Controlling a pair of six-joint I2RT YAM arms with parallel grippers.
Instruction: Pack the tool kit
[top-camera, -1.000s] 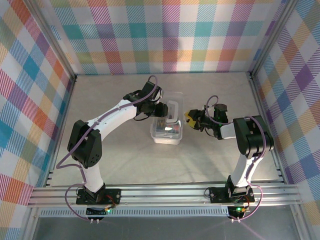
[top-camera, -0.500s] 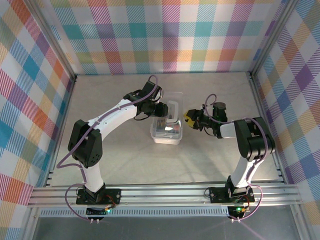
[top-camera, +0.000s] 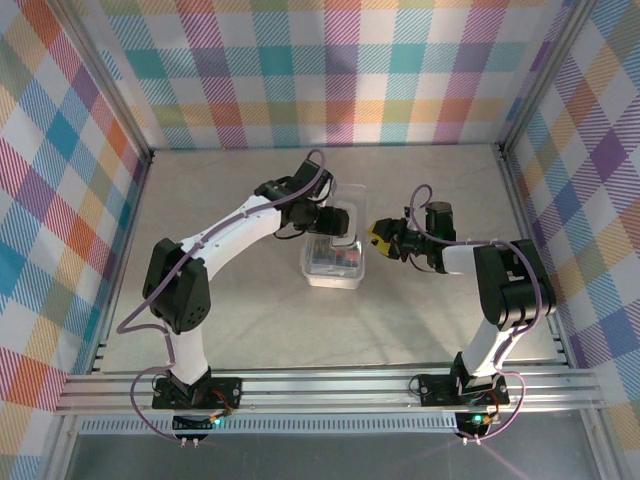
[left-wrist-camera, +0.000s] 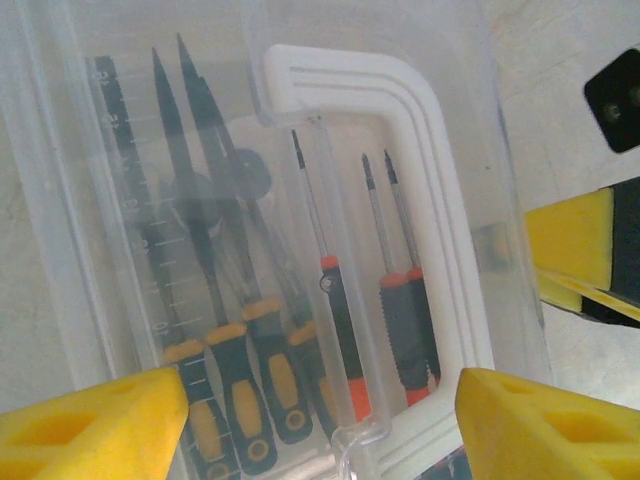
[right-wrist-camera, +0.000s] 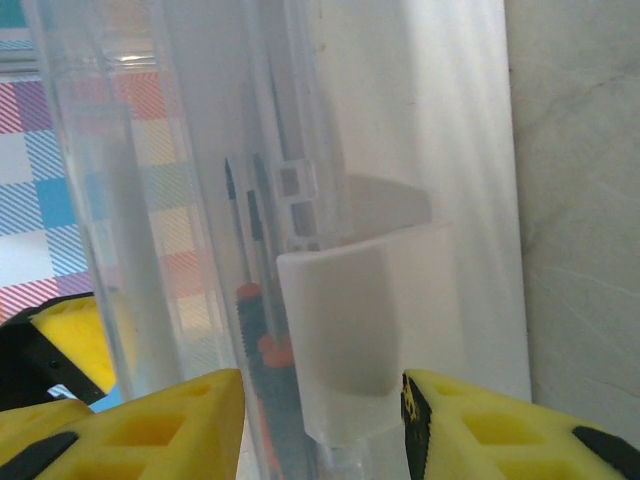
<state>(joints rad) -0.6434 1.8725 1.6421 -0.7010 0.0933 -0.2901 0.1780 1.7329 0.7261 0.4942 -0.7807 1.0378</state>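
Left gripper (left-wrist-camera: 320, 425) spread wide, the clear box (left-wrist-camera: 455, 260) just ahead between its fingers, screwdrivers (left-wrist-camera: 345, 330) lying inside behind the plastic; right gripper (right-wrist-camera: 320, 430) spread too, the box's white latch (right-wrist-camera: 340, 330) between its yellow fingertips, table (right-wrist-camera: 580, 200) beside

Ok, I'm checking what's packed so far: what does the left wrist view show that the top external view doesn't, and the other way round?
Left wrist: the tools told apart through the clear box, with black-yellow files on the left and black-orange screwdrivers inside the white frame.
Top external: the layout, with the left gripper above the box's far part and the right gripper at its right side, above the table.
Both: the clear box and the right gripper's yellow pad.
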